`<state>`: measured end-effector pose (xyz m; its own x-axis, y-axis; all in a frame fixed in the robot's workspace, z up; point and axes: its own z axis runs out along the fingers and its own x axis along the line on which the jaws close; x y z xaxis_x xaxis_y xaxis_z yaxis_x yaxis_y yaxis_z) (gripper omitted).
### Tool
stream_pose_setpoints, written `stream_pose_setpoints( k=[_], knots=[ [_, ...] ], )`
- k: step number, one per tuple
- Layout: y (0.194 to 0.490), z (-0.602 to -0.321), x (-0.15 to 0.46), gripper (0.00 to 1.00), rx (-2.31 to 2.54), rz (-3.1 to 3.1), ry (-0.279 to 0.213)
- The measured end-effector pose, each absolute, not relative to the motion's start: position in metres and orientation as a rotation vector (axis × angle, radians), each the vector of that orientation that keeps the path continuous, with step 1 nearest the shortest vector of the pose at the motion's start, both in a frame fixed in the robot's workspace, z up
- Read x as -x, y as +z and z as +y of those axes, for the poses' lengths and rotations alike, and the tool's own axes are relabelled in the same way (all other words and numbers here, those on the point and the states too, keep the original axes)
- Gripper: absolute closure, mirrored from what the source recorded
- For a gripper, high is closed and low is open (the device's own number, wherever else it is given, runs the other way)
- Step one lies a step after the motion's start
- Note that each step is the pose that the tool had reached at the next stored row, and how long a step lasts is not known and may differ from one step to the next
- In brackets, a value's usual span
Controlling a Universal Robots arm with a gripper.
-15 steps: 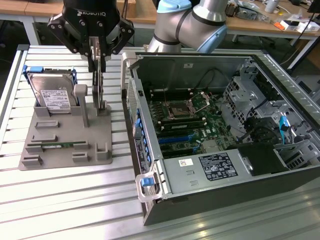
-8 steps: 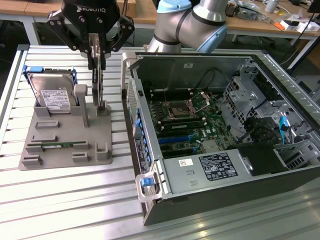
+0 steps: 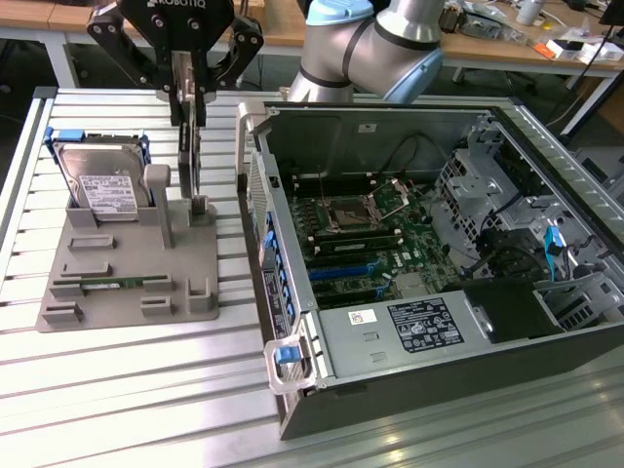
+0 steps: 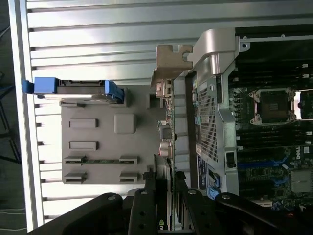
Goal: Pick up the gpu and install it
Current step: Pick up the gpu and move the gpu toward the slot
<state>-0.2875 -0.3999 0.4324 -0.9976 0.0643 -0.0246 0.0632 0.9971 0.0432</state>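
Gripping the gpu [image 3: 196,166] by its upper edge, the end effector [image 3: 191,115] is clenched on the card in the exterior view, with one finger on each face. The card stands upright directly below the end effector. Its lower end is at a slot of the grey fixture [image 3: 127,253]; whether it is seated there cannot be told. The hard drive [image 3: 105,185] stands in the fixture, to the exterior view's left of the end effector. The memory stick [image 3: 115,284] lies lower on the same fixture. The open computer case [image 3: 546,361] lies on the tabletop [image 3: 127,390], to the exterior view's right of the end effector, with the motherboard [image 3: 361,234] exposed.

In the wrist view, the end effector [image 4: 165,178] clamps the gpu [image 4: 167,117], which is seen edge-on between the fingers. The fixture [image 4: 98,132], hard drive [image 4: 73,90] and memory stick [image 4: 100,160] lie on one side of the card. The computer case [image 4: 210,112] lies just beside it on the other side.
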Motion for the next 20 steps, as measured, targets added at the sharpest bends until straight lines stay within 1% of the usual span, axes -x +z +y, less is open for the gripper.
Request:
stream_pose_setpoints(
  k=[8,20],
  knots=[
    [0.453,-0.400,0.287,0.74,-0.099,3.113,0.066],
    [0.454,-0.400,0.280,0.74,-0.099,3.113,0.066]
  ],
)
